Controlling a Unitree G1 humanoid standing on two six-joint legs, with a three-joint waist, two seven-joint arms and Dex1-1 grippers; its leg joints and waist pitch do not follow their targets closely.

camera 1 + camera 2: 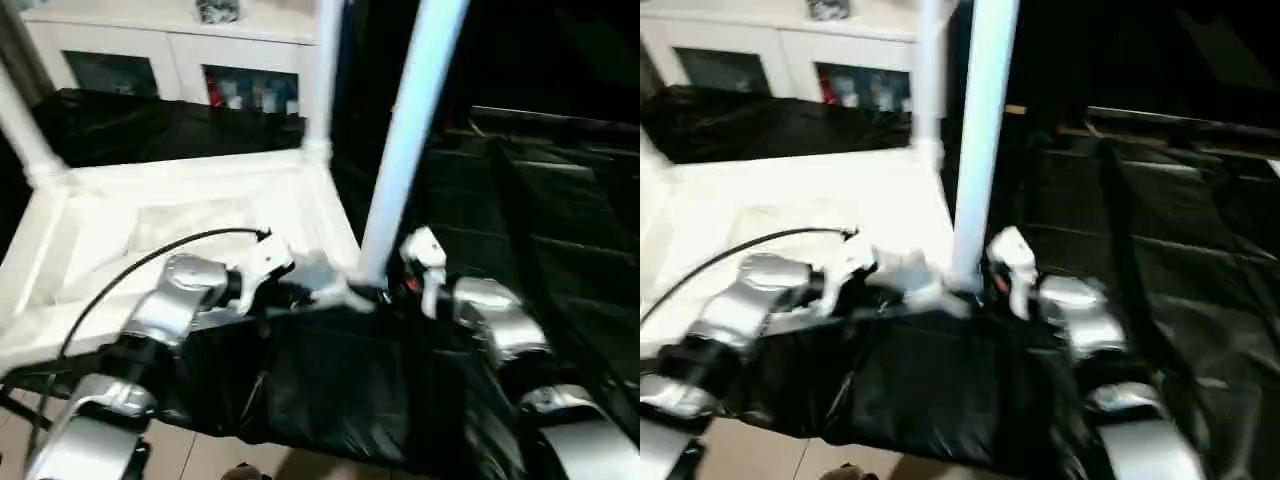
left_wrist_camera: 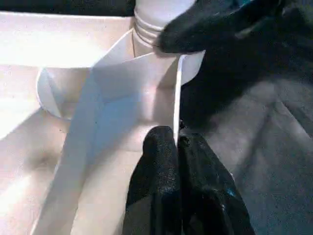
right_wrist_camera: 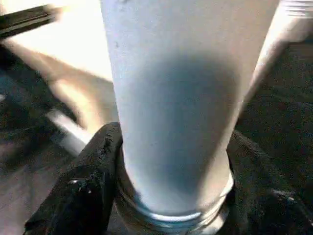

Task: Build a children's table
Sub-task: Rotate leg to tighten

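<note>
The white tabletop [image 1: 150,220] lies upside down with its ribbed underside up. A long white leg [image 1: 410,130] stands upright in the near right corner socket. My right gripper [image 3: 173,137] is closed around this leg just above its threaded base, one black finger [image 3: 88,186] on each side. Two more legs rise at the far right corner [image 1: 325,70] and the far left corner [image 1: 20,120]. My left gripper [image 2: 177,142] is shut on the tabletop's thin side wall [image 2: 177,98], right beside that socket and the leg's threaded end [image 2: 151,19].
A white cabinet [image 1: 170,50] with glass-fronted doors stands behind the tabletop. Black sheeting [image 1: 350,390] covers the surface under and to the right of the work. A black cable [image 1: 130,265] arcs over my left forearm. Pale floor [image 1: 200,450] shows at the near edge.
</note>
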